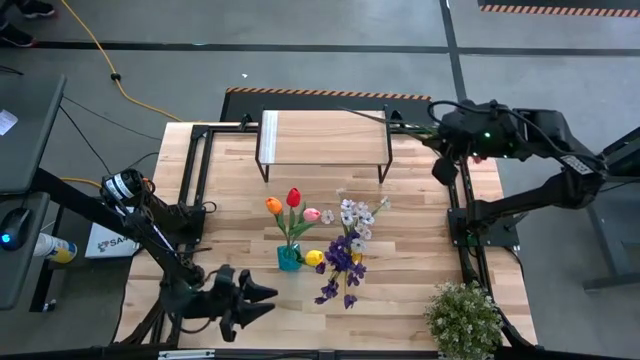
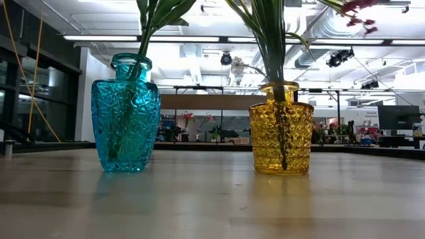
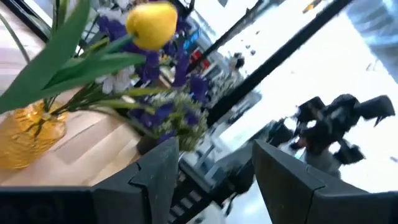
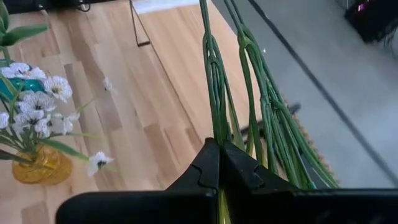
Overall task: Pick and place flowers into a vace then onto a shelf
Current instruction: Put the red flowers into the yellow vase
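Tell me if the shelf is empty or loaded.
Empty. The high view shows the shelf's plank top bare; both vases, teal and yellow, stand on the table before it.

Table: pale wood planks, matt, visible grain. Shelf: light wood top, thin black metal legs. Teal vase: clear cut glass, faceted, glossy. Yellow vase: amber glass, diamond-textured, glossy. Stems, pinched in right gripper: smooth green plastic look. Gripper fingers: black, matt plastic. Yellow tulip, ahead of left gripper: smooth, slight sheen.
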